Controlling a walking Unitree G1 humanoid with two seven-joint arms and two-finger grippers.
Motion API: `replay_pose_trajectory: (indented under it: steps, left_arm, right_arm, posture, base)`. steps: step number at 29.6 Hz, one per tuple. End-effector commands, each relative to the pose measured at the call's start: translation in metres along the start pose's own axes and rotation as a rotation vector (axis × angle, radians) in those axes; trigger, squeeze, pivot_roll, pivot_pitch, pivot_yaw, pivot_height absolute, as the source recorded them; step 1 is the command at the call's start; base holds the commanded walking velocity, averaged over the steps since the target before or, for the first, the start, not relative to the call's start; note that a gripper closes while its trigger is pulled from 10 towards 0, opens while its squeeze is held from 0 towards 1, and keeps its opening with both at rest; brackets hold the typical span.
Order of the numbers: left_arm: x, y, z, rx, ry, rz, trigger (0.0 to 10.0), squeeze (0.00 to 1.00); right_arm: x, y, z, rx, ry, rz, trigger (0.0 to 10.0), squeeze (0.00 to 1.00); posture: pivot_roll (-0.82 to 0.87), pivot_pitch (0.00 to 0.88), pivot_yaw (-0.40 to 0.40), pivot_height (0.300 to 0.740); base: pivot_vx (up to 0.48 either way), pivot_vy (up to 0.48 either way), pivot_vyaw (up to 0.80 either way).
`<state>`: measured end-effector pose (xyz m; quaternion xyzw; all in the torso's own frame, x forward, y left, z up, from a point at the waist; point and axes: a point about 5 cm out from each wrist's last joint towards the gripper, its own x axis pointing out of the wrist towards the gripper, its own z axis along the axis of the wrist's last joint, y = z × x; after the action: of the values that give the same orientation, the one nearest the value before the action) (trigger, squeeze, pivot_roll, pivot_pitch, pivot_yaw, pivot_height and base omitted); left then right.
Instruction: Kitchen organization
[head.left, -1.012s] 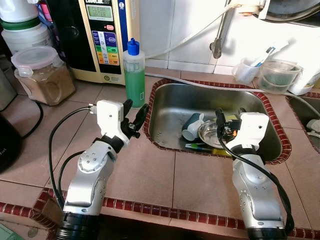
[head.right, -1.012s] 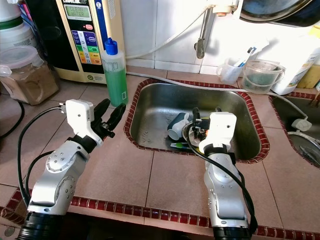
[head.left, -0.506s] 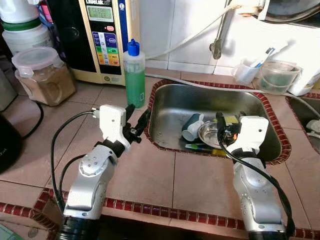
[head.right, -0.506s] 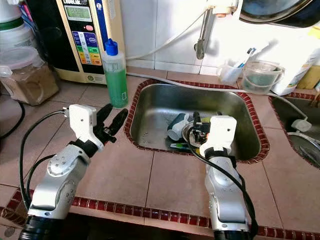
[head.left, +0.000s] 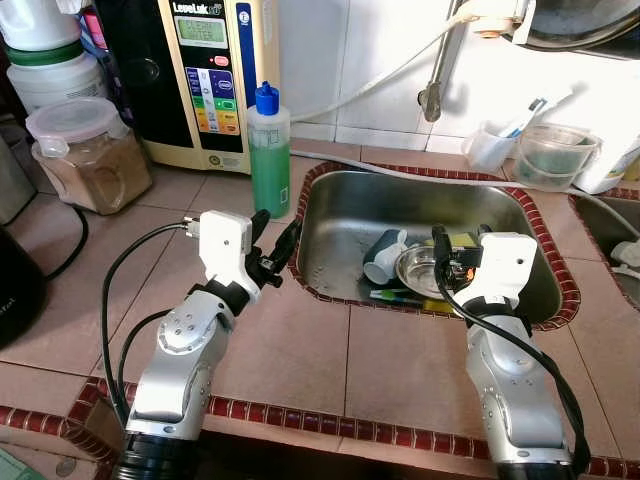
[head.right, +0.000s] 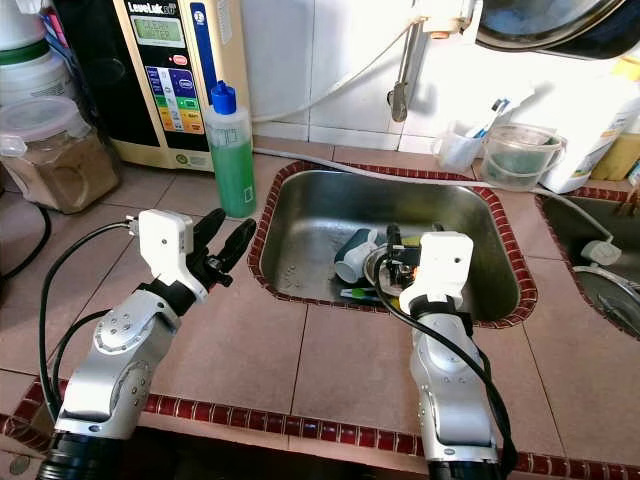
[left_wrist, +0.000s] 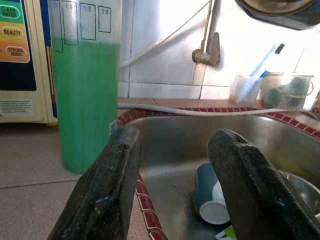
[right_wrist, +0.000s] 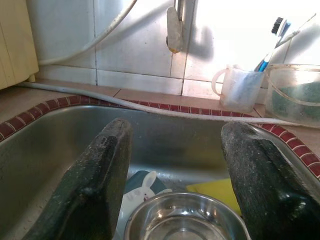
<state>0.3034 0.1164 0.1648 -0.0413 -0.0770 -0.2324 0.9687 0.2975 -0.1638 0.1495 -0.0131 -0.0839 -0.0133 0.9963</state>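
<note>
Both hands spread: left hand (head.left: 273, 246) over tiled counter (head.left: 300, 345); right hand (head.left: 458, 240) above steel sink (head.left: 340, 215).

Bright daylight from rear wall; wall tiles (right_wrist: 225, 30) blown out. Head views sharp; wrist-view fingers (left_wrist: 100, 200) soft.

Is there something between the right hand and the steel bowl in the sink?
Nothing visible is in the way. The right hand is open above the steel bowl, which sits in the sink. A teal mug lies beside the bowl, on the side toward the robot's left, not between them.
</note>
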Motion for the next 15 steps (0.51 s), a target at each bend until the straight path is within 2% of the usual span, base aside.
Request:
replay_pose_trajectory:
  steps: [1, 15]
  left_arm:
    - [0.0027, -0.003, 0.0074, 0.023, -0.02, -0.025, 10.0, 0.0]
    - [0.0033, -0.0039, 0.0085, 0.009, -0.017, -0.043, 10.0, 0.0]
  right_arm:
    - [-0.001, -0.0016, 0.006, -0.008, -0.02, -0.006, 10.0, 0.0]
    - [-0.0023, -0.0035, 0.0052, -0.007, -0.014, -0.015, 10.0, 0.0]
  posture:
    - [-0.1, 0.03, 0.0, 0.703]
    - [-0.1, 0.036, 0.004, 0.703]
  base:
    - [0.0, -0.247, 0.0]
    - [0.0, -0.376, 0.0]
